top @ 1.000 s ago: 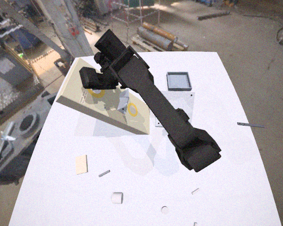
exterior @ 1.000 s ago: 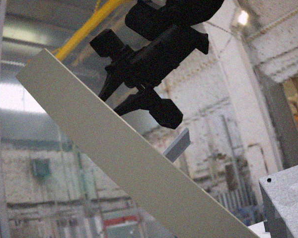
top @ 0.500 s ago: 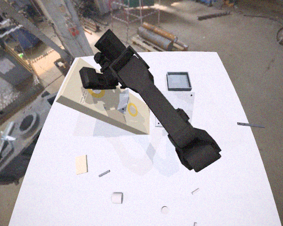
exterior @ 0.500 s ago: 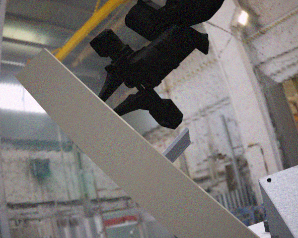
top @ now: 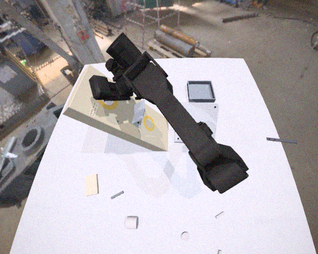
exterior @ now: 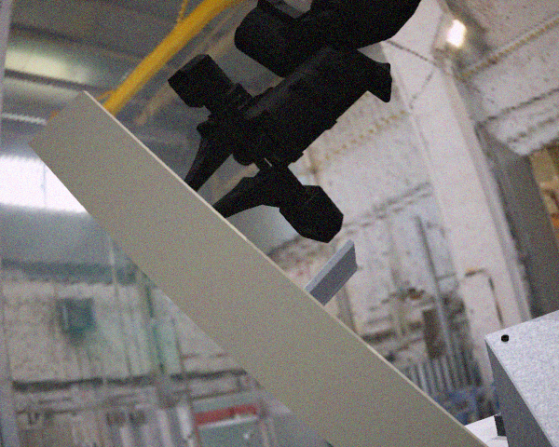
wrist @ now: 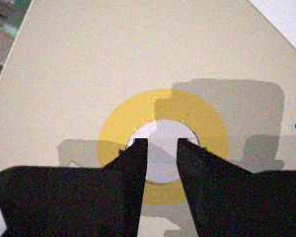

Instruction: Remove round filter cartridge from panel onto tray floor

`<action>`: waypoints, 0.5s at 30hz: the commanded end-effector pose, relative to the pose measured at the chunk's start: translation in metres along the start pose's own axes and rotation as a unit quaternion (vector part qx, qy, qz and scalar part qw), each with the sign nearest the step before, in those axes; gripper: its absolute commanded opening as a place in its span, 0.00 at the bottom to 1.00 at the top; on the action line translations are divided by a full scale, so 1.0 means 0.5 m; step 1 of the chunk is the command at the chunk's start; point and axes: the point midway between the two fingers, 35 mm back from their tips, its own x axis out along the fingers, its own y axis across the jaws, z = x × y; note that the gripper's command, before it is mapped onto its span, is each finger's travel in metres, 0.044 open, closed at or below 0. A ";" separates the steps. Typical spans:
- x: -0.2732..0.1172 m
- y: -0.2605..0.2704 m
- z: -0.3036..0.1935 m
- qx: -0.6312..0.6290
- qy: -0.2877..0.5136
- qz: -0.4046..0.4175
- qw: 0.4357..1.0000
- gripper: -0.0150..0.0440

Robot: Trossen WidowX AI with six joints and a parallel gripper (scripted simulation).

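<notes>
A grey, square-walled tray is sitting on the far side of the white bench with nothing showing on its pale floor, while the round filter cartridge is lying flush in the tilted cream service panel, ringed by a yellow band. A second yellow ring is marking the panel lower down its slope, beside a small grey block standing out from the face.

The panel is leaning steeply, its thick pale edge cutting across the exterior view, and its lower corner is ending near the flat grey base plate under the arm. The tray is sitting well apart from the panel, on the other side of the dark arm that is stretching diagonally across the bench. Small loose pieces are lying scattered nearer the camera: a cream card, a white cylinder, a flat disc and a few thin grey strips, one near the right edge.

The gripper is pressing straight onto the cartridge face, its two dark fingers narrowly spaced with their tips sunk at the pale disc, clamping the strip of cartridge between them. The cartridge is sitting level with the panel surface.
</notes>
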 end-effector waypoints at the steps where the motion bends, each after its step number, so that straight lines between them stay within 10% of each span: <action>1: 0.016 0.000 -0.005 -0.011 0.007 -0.004 1.000 0.25; 15: -0.011 -0.002 0.002 -0.002 0.000 -0.003 1.000 0.25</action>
